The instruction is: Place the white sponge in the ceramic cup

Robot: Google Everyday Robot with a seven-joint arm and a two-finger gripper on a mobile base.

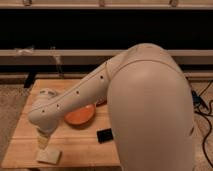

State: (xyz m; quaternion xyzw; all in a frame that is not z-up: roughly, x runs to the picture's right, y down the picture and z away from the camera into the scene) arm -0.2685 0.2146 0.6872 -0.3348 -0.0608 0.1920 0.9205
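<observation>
The white sponge (48, 156) lies flat on the wooden table (75, 145), near its front left corner. My gripper (44, 140) points straight down above the sponge's back edge, open and holding nothing. I cannot tell whether the fingertips touch the sponge. The ceramic cup (47, 93) shows as a small white shape at the table's left, partly hidden behind my wrist. My big white arm (145, 110) fills the right half of the view.
A round orange dish (80, 116) sits mid-table, partly under the forearm. A flat black rectangle (104, 135) lies just to its right. Cables (202, 107) trail on the floor at the right. A dark wall with rails stands behind the table.
</observation>
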